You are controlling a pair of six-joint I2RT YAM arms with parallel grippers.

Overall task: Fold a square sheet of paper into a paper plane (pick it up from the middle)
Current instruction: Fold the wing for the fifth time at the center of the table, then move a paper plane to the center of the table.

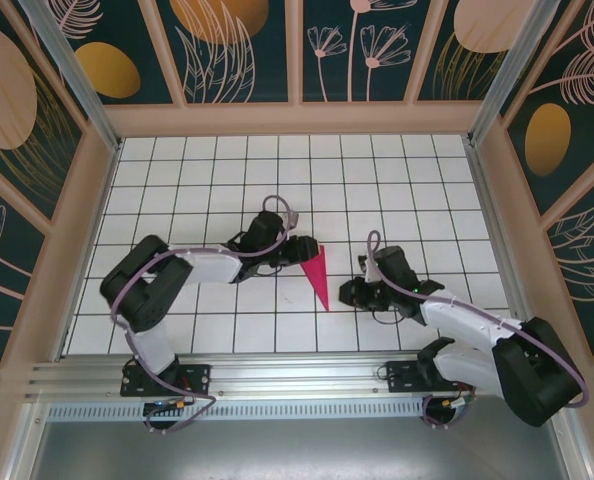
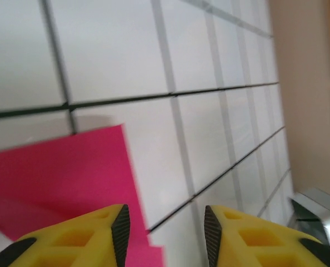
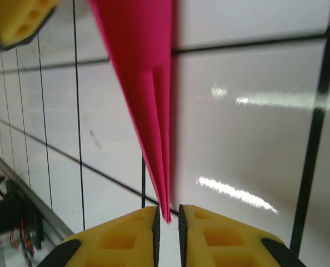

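The left gripper [image 2: 165,222] stands spread at the paper plane's [image 1: 316,275] far end; the right gripper [image 3: 168,221] sits barely parted just right of its near tip. Lift both clear without dragging it.

The overhead camera looks steeply down from high behind the near edge, taking in the whole tiled worktop [image 1: 377,180]. Each wrist camera rides low and close over the tiles, looking forward between the fingers of the left hand [image 2: 165,228] and the right hand [image 3: 168,222]. All three views share the paper plane [image 1: 317,275] [image 2: 54,172] [image 3: 143,83].
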